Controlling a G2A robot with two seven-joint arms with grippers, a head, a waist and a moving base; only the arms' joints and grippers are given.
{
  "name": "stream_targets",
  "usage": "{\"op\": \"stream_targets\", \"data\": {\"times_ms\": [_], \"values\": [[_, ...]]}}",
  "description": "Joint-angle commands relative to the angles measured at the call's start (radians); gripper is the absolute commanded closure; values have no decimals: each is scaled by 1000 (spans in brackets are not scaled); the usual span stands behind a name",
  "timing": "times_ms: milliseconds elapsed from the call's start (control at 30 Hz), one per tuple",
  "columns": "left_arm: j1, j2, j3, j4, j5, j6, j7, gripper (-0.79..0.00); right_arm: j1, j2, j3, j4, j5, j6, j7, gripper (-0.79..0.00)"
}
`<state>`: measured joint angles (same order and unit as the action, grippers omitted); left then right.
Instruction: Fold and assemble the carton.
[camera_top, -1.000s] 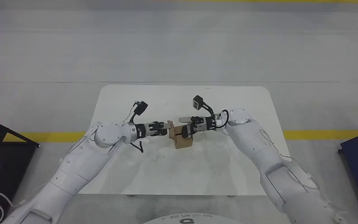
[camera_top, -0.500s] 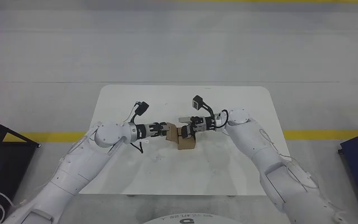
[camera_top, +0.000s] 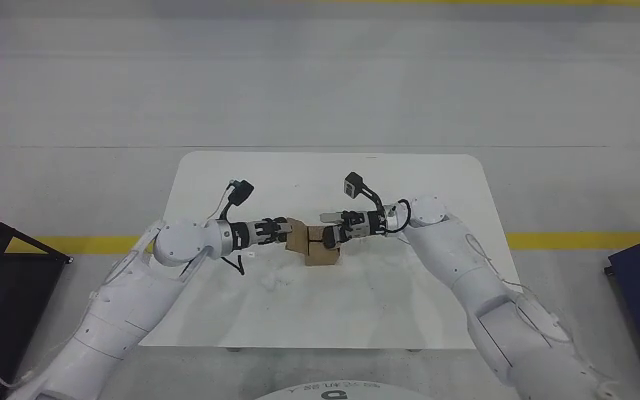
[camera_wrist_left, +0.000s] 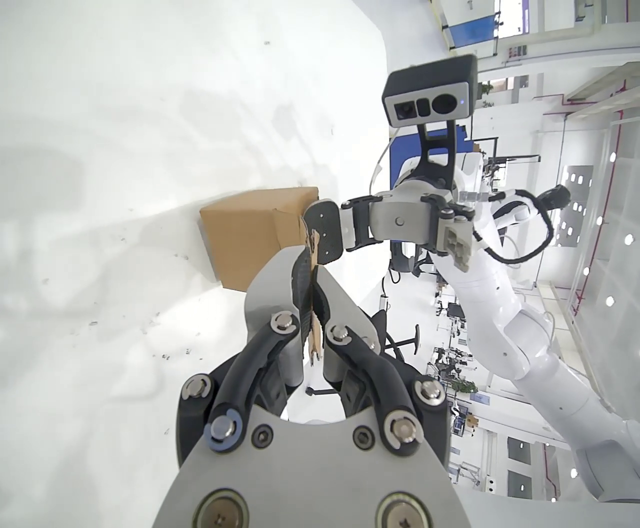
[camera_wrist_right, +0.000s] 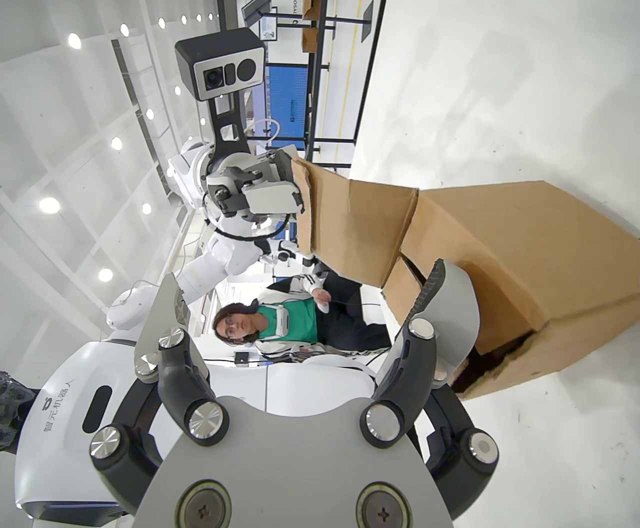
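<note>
A small brown carton (camera_top: 318, 247) lies on its side at the middle of the white table (camera_top: 420, 300). My left gripper (camera_top: 286, 229) is at its left and is shut on the edge of an opened flap (camera_wrist_left: 314, 260), which sticks out from the carton body (camera_wrist_left: 245, 235). In the right wrist view the same flap (camera_wrist_right: 350, 225) stretches from the carton (camera_wrist_right: 525, 250) to the left gripper (camera_wrist_right: 282, 182). My right gripper (camera_wrist_right: 300, 300) is open at the carton's right side. One of its fingers (camera_wrist_right: 445, 305) rests against the carton's open end; the other stands free.
The table's front edge (camera_top: 300, 346) runs close below the arms. Bare tabletop lies to the right of the carton and behind it. A dark object (camera_top: 20, 270) stands on the floor at the far left.
The left arm has drawn back to the left with the flap, and the carton has shifted a little left with it. The right gripper has stayed against the carton.
</note>
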<state>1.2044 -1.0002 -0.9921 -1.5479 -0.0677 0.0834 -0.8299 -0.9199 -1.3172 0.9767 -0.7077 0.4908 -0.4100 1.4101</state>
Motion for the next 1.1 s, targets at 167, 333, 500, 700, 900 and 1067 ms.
{"op": "stream_targets", "data": {"times_ms": [167,333,500,700,900,1067], "values": [[45,21,-64,-32,44,23,-32,0,-30,19,18,-50,1,-1,-1,-785],[78,34,-107,-61,65,33,-45,0,-47,30,29,-77,4,-4,-5,-785],[94,37,-121,-83,74,32,-46,-320,-48,34,27,-79,2,2,-3,-785],[98,33,-117,-84,53,9,-22,-785,-28,22,-7,-61,-17,21,-35,-785],[145,43,-194,-57,-3,-40,9,-785,-24,19,-12,-49,-13,-12,-37,-785],[258,59,-276,-54,-51,-116,6,-785,-26,20,-11,-48,-7,-27,-32,-785]]}}
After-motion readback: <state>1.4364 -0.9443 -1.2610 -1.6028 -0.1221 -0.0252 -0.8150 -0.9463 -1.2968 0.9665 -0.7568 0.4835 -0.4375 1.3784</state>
